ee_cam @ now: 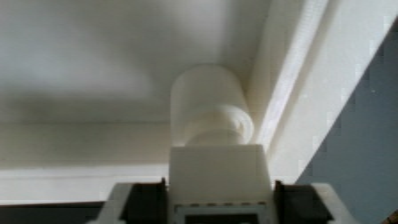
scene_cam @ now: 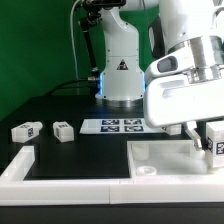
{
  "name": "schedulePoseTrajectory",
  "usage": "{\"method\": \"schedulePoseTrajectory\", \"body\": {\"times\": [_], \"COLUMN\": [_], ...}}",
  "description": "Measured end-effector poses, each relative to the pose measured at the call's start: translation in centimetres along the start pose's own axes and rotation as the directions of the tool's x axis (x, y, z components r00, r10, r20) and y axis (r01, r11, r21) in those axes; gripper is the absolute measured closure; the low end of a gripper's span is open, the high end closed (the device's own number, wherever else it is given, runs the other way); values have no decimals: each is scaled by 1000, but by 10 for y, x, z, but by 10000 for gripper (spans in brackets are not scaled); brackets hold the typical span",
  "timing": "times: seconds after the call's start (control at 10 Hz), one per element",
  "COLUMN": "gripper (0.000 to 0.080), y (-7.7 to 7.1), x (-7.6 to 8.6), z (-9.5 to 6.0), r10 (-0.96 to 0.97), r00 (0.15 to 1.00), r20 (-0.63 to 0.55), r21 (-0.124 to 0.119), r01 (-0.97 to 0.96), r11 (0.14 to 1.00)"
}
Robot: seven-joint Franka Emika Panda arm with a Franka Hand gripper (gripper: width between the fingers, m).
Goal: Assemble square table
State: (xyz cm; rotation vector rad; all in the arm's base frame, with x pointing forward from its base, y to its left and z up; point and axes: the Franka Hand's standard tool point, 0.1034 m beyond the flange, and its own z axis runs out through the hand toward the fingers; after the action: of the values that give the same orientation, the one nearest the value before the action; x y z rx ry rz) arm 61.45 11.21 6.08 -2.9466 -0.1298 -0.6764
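Bright overhead light; wrist view soft and blurred.

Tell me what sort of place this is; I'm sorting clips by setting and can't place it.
Probably a robotics lab bench: a white robot arm stands on a black table with a green backdrop behind it, and a marker board lies near a tagged table leg.

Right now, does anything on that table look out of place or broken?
Nothing looks damaged or spilled. Two loose legs lie at the exterior view's left, away from the tabletop, seemingly just unassembled. The gripper holds a third leg.
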Motion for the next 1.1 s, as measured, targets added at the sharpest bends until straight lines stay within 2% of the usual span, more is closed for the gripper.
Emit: {"method": "schedulePoseTrajectory", "body": {"times": [0.4, 0.5, 0.6, 0.7, 1.1], "gripper": [505, 316, 316, 180, 152], "y": [-3, -3, -3, -3, -3], "x": [0, 0, 0, 0, 0], "z": [0, 1, 1, 1, 1], "r10": [-2, -2, -2, -3, -3], "r00": [1000, 1000, 1000, 1000, 1000], "r20": [-6, -6, -6, -5, -5], "r21": [1, 1, 1, 1, 1], "r01": [2, 2, 2, 3, 3], "r11": [1000, 1000, 1000, 1000, 1000]}}
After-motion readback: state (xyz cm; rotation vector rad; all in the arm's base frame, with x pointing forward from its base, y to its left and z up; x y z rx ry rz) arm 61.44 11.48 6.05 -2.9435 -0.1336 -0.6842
